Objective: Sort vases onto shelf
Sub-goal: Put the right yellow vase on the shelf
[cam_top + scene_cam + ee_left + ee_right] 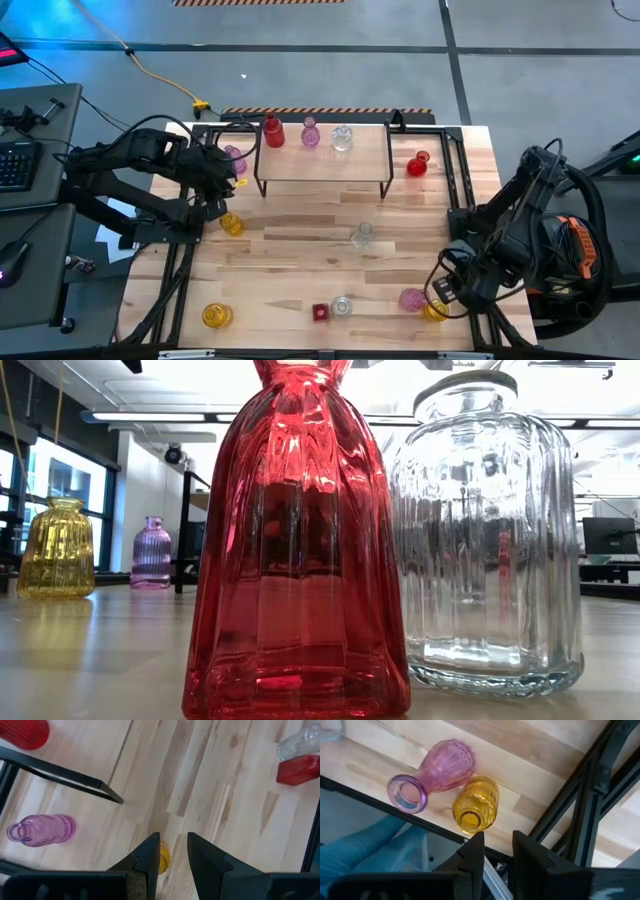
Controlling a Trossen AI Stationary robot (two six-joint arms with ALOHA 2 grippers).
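Left gripper point(172, 852) hangs just left of the shelf point(322, 165). We see its fingers set narrow with a small gap and nothing between them. Below it sits a yellow vase point(163, 858). A pink vase point(42, 829) stands close to the shelf's left leg.

Right gripper point(495, 851) hovers far from the shelf, at the table's point(300, 240) near right corner. Its fingers also stand narrow, gripping nothing. Just ahead of it a yellow vase point(475, 806) touches a pink bulb vase point(436, 772).

On the shelf top: a red bottle point(273, 131), a pink one point(310, 134) and a clear one point(342, 138). A red round vase point(417, 164) stands on the table right of the shelf. A clear vase point(363, 235) is in front of the shelf. Further out from the shelf, along the near edge, are another yellow vase point(216, 316), a red vase point(320, 312) and a clear jar point(342, 306).

We judge these as light, rigid, slick and breakable glass. Take the neck or narrow waist with gentle squeeze. The touching pair needs care, since nudging one may roll the other off the edge. Shelf legs and frame rails crowd both sides; the middle of the table has open room.
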